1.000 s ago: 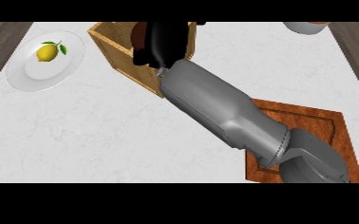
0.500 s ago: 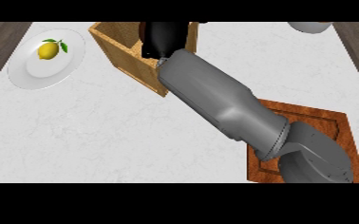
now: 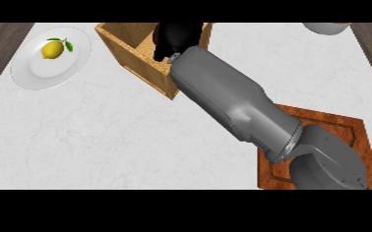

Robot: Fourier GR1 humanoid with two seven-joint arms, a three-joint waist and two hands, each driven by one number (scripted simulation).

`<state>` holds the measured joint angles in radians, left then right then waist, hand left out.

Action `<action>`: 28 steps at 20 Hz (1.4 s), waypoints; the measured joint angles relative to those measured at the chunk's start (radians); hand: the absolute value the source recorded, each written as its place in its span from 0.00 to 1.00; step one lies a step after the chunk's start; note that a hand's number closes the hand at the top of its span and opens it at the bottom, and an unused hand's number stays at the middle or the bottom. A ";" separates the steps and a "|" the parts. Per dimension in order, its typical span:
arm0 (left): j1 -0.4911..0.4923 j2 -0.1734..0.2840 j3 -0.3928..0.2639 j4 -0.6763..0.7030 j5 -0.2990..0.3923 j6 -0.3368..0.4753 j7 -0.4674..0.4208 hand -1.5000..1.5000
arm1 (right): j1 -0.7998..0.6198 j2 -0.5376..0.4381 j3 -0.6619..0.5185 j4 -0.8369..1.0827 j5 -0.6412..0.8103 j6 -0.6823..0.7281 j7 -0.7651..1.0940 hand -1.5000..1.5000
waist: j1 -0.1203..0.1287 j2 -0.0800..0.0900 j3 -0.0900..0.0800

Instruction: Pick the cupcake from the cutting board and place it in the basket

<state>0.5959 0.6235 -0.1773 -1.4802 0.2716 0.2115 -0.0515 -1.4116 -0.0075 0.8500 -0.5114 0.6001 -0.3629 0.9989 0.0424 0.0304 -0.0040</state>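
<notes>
Right robot hand is seen over the open top of the wooden basket, at the upper middle of the head view. Its black fingers are pointed downward into the basket; whether they are curled around anything cannot be told, since the hand's own bulk hides what lies beneath it. The grey forearm is stretched diagonally from the lower right edge up to the basket, crossing the cutting board.

The cupcake is not seen anywhere in the view: none is visible on the exposed part of the cutting board, and the basket's interior under the hand is hidden. Its position cannot be stated.

The cutting board is placed at the lower right of the white marbled surface, partly covered by the arm. A white plate is located at the upper left, just beside the basket, with a lemon resting on it. A pale rounded object is cut off at the upper right edge.
</notes>
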 measured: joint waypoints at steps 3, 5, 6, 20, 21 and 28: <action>-0.004 0.000 -0.001 -0.001 -0.002 0.000 0.005 0.50 | -0.003 0.003 0.003 0.014 -0.014 0.022 -0.002 1.00 | 0.003 0.003 0.000; -0.004 -0.001 -0.001 0.000 -0.004 0.003 0.007 0.50 | -0.003 0.003 0.006 0.025 -0.019 0.031 -0.003 1.00 | 0.002 0.004 0.002; -0.004 -0.002 0.000 0.000 -0.005 0.004 0.008 0.50 | -0.003 0.004 0.007 0.029 -0.021 0.035 -0.003 1.00 | 0.001 0.004 0.002; -0.015 -0.005 0.001 0.000 -0.014 0.003 0.014 0.50 | 0.003 0.006 0.037 0.080 -0.055 0.115 -0.004 1.00 | 0.009 0.007 0.001; -0.016 -0.005 0.001 0.001 -0.014 0.002 0.014 0.50 | 0.006 0.006 0.037 0.082 -0.059 0.119 -0.005 1.00 | 0.010 0.007 0.001; -0.018 -0.006 0.003 0.002 -0.013 -0.003 0.022 0.50 | 0.026 0.006 0.033 0.083 -0.096 0.150 -0.012 1.00 | 0.009 0.007 0.002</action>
<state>0.5776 0.6178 -0.1743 -1.4784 0.2589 0.2086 -0.0291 -1.3859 -0.0018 0.8834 -0.4280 0.5039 -0.2132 0.9872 0.0512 0.0377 -0.0025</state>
